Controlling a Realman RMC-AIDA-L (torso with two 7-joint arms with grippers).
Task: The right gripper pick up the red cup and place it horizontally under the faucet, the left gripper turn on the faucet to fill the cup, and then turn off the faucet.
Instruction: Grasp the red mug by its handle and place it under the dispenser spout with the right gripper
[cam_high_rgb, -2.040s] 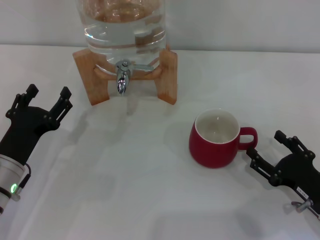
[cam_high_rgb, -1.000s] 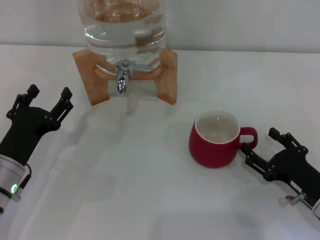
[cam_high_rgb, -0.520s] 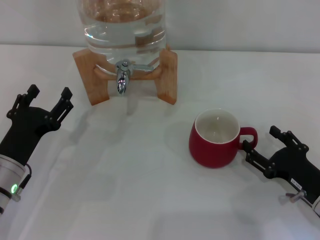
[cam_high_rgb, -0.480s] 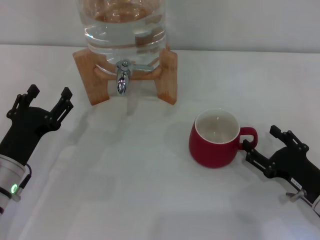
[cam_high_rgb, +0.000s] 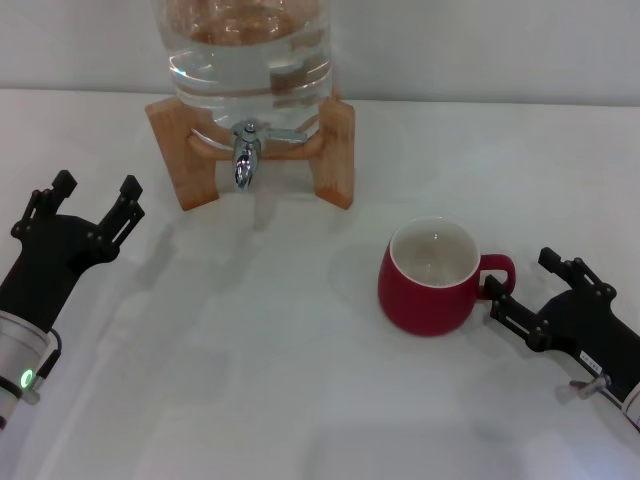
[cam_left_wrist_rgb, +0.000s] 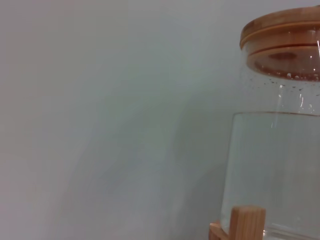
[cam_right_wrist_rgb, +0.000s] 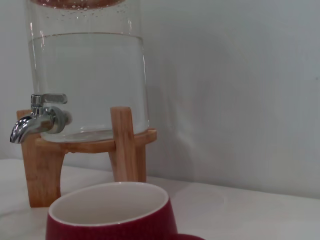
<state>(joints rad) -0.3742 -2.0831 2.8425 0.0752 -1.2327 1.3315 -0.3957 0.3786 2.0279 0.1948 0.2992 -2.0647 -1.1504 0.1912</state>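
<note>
The red cup (cam_high_rgb: 428, 282) stands upright on the white table, right of centre, its handle (cam_high_rgb: 497, 272) pointing right; its rim also shows in the right wrist view (cam_right_wrist_rgb: 110, 210). My right gripper (cam_high_rgb: 520, 282) is open at the handle, one prong on each side of it, without closing on it. The chrome faucet (cam_high_rgb: 244, 155) juts from the water jar at the back, and shows in the right wrist view (cam_right_wrist_rgb: 36, 119). My left gripper (cam_high_rgb: 93, 192) is open and empty at the far left, well apart from the faucet.
A glass water jar (cam_high_rgb: 250, 60) sits on a wooden stand (cam_high_rgb: 335, 150) at the back centre; it also shows in the left wrist view (cam_left_wrist_rgb: 280, 165). A pale wall stands behind it.
My right gripper has crept left towards the cup until its prongs flank the handle. The cup, the faucet and my left arm have not moved.
</note>
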